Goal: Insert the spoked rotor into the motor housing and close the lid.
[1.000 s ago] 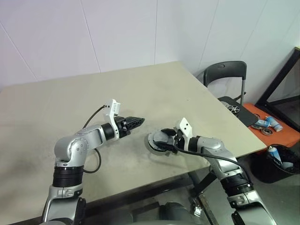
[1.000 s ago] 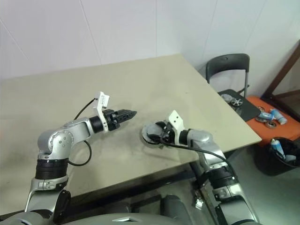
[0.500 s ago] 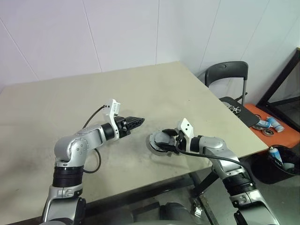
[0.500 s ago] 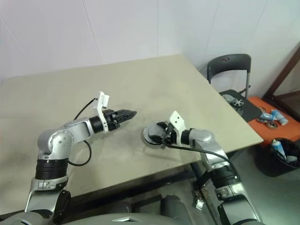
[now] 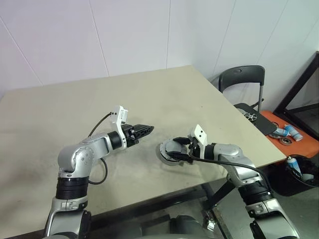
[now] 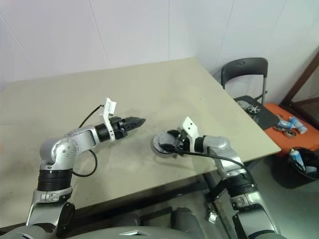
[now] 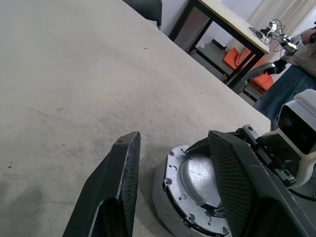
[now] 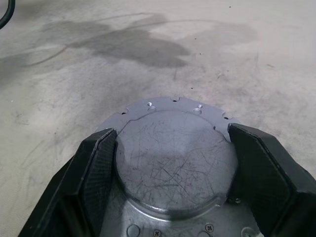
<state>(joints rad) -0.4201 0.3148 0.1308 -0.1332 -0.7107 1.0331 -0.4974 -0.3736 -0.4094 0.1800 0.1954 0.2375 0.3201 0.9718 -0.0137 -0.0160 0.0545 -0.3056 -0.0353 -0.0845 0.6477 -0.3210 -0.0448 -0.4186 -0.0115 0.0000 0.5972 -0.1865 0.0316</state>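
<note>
Gripping the lid (image 8: pixel 173 163) widely, right gripper (image 5: pixel 175 151), left gripper (image 5: pixel 144 130) part-open, empty, chair (image 5: pixel 242 79) beyond table (image 5: pixel 99 104).

Table (image 5: pixel 149 94): you have a beige, matte top, scuffed with fine scratches and a few darker smudges; its far corner points to about 1 o'clock from the centre.
Lid (image 8: pixel 173 155): your round silver-grey cover lies at roughly 5 o'clock from the table's centre, near the front edge; its raised, scratched centre faces up and small holes ring its notched rim.
Motor housing (image 7: pixel 165 197): you see a grey round wall directly under the lid, resting on the table top; its inside is hidden.
</note>
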